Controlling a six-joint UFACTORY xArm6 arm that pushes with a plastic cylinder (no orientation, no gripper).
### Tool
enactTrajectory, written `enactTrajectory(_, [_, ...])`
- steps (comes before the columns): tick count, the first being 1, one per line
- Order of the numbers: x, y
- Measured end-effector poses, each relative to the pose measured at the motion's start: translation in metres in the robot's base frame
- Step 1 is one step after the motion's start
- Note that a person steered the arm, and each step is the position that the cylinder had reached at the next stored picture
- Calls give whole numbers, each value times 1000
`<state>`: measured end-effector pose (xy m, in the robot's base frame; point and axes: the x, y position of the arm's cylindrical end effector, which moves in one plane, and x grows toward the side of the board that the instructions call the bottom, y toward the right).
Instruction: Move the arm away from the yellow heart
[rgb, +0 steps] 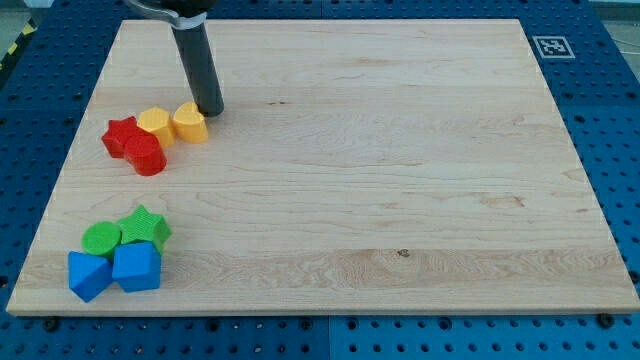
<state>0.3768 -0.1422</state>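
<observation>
My tip (211, 108), end effector = plain dark rod, no jaws to open/close, sits on the light wooden tabletop (400, 180), just beside/maybe touching the yellow heart block (190, 122) on its upper-right. Heart lies toward view's bottom-left of tip, so retreat likely goes right/up. Next to heart: yellow hexagonal block (154, 124), red star block (121, 136), red cylinder block (147, 157). Well apart at bottom-left: green star block (146, 226), green cylinder block (101, 238), two blue blocks (112, 270). Top-right corner off-board: b/w fiducial marker (550, 46), no readable text.
</observation>
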Motion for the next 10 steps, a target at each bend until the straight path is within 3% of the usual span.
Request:
enactTrajectory(7, [41, 0])
enactTrajectory(10, [33, 55])
